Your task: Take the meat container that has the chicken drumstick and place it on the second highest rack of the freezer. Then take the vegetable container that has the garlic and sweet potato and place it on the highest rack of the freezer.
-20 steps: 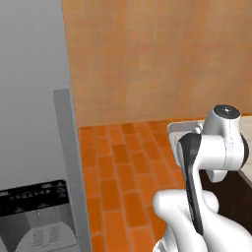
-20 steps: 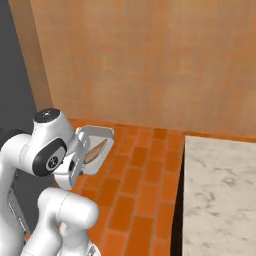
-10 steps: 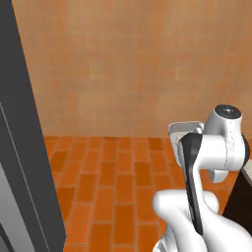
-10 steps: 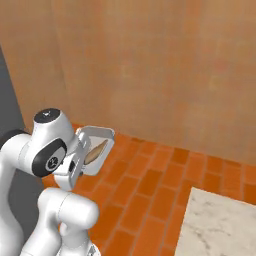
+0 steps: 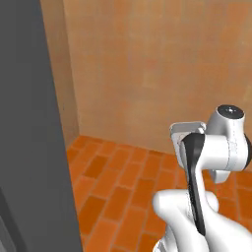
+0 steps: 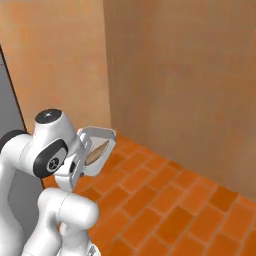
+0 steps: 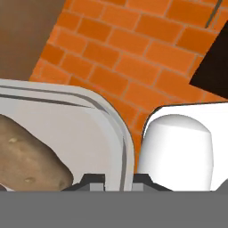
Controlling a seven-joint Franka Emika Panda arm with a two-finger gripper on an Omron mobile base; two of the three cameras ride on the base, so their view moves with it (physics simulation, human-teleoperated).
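My gripper (image 7: 116,180) is shut on the rim of the vegetable container (image 7: 89,129), a pale grey tray held up in front of the arm and tipped on edge. The sweet potato (image 7: 31,158) lies in it, brown and speckled in the hand view. From the right base view the same container (image 6: 102,135) shows its orange-tan sweet potato (image 6: 98,151), with the gripper (image 6: 79,164) at its left edge. The container's top edge (image 5: 187,127) peeks over the wrist in the left base view. The garlic is hidden. The freezer's grey face (image 5: 29,128) fills the left side.
An orange brick floor (image 5: 123,177) runs to tan wood-look walls (image 6: 190,75) that meet in a corner. A grey panel (image 6: 7,110) stands behind the arm at the left of the right base view. A dark gap (image 7: 216,53) shows at the hand view's upper right.
Both base views have swung with the base: the freezer's front slid left and the stone counter left the picture. The arm and the held container keep the same pose.
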